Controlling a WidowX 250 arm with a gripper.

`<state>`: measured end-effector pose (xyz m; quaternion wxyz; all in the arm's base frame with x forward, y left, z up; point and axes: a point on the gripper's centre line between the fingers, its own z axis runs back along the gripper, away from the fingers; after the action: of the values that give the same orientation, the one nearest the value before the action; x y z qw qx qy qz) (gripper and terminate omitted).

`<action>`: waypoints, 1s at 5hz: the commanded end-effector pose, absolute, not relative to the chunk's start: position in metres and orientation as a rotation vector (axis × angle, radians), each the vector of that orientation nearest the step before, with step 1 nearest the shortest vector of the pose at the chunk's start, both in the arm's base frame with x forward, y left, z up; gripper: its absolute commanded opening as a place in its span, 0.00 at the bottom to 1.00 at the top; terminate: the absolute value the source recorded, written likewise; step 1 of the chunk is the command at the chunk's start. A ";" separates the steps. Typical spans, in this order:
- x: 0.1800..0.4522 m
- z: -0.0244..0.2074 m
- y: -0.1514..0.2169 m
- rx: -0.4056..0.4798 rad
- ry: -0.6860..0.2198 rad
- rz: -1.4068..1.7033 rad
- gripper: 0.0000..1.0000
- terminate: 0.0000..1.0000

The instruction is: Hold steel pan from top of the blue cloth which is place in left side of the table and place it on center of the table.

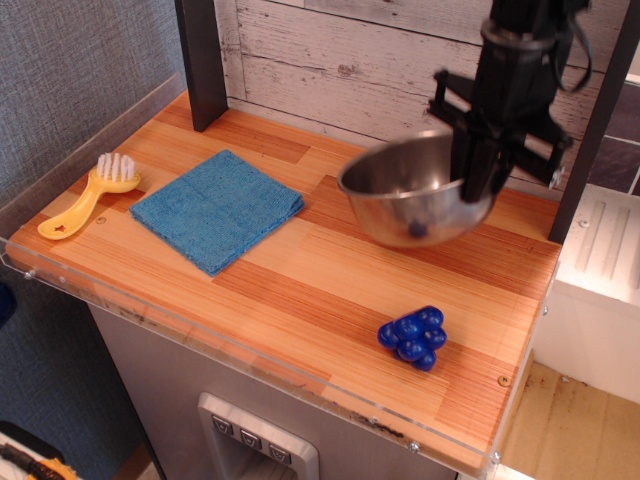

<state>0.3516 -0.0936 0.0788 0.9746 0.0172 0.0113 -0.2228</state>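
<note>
The steel pan is a shiny round bowl held in the air above the right part of the table, tilted a little. My gripper comes down from the top right and is shut on the pan's right rim. The blue cloth lies flat and bare on the left side of the table, well apart from the pan.
A yellow brush lies at the far left edge. A dark-blue knobbly ball cluster sits near the front right. A dark post stands at the back left and another at the right. A plank wall runs behind.
</note>
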 end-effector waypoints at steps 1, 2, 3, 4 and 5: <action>0.341 0.066 -0.085 0.039 0.007 -0.447 0.00 0.00; 0.339 0.066 -0.084 0.025 -0.027 -0.480 1.00 0.00; 0.341 0.088 -0.090 -0.023 -0.097 -0.500 1.00 0.00; 0.338 0.127 -0.093 -0.086 -0.186 -0.504 1.00 0.00; 0.321 0.176 -0.067 -0.090 -0.221 -0.388 1.00 0.00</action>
<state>0.3218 -0.0600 0.1655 0.9794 -0.0400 -0.0817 -0.1803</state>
